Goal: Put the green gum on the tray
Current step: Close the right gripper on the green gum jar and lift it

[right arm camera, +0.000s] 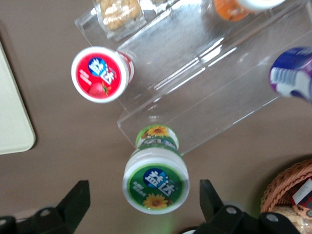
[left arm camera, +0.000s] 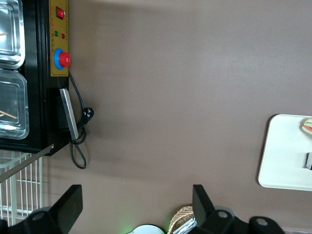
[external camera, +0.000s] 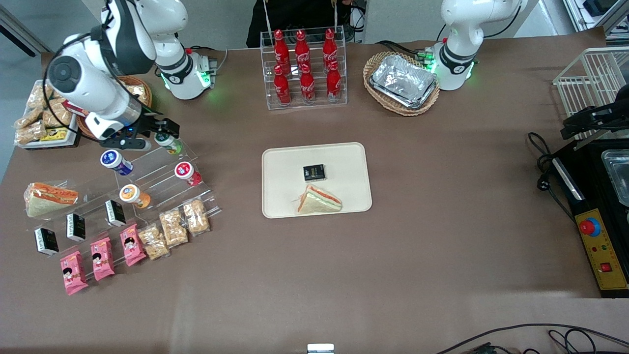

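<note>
- Green gum stands on the clear stand, between the gripper's spread fingers, untouched.
- Tray holds a sandwich.

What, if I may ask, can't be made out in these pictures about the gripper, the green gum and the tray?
- Gripper contact: in the right wrist view the open fingers flank the green gum; touching or apart is unclear.
- Gum's footing: its cap hides its base in the wrist view; the arm crowds it in the front view.
- Tray: cut off by the wrist view's edge.
- Black packet on the tray: label too small in the front view.
</note>
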Controlling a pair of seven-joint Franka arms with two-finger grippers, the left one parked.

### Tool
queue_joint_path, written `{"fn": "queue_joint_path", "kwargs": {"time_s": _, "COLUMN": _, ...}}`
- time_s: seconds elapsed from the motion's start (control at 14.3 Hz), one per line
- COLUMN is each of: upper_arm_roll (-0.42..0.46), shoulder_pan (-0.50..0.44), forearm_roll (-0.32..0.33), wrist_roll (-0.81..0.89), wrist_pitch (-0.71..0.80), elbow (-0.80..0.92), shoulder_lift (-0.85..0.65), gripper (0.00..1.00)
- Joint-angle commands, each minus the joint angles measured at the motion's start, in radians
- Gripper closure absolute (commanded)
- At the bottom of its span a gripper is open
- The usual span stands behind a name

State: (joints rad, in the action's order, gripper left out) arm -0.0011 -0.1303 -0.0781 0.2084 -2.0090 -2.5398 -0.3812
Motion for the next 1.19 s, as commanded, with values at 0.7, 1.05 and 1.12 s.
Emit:
{"fn": "queue_joint_path", "kwargs": {"time_s": 0.7, "upper_arm_roll": -0.011, "shoulder_pan": -0.032, "forearm_roll": -0.008, "wrist_roll": 0.034, "wrist_pitch": -0.044, "elbow": -0.065, "shoulder_lift": -0.038, "gripper": 0.74}}
{"fn": "queue_joint_path", "kwargs": {"time_s": 1.05, "upper_arm_roll": -0.036, "shoulder_pan": -0.028, "forearm_roll": -0.005, "wrist_roll": 0.011, "wrist_pitch": 0.053, "elbow": 0.032, "shoulder_lift": -0.041, "gripper": 0.81}}
{"fn": "queue_joint_path", "kwargs": {"time_s": 1.12, "upper_arm_roll": -0.037, "shoulder_pan": -0.029, "forearm_roll": -0.005, "wrist_roll": 0.011, "wrist_pitch": 0.068, "elbow": 0.041, "shoulder_lift": -0.041, "gripper": 0.81}}
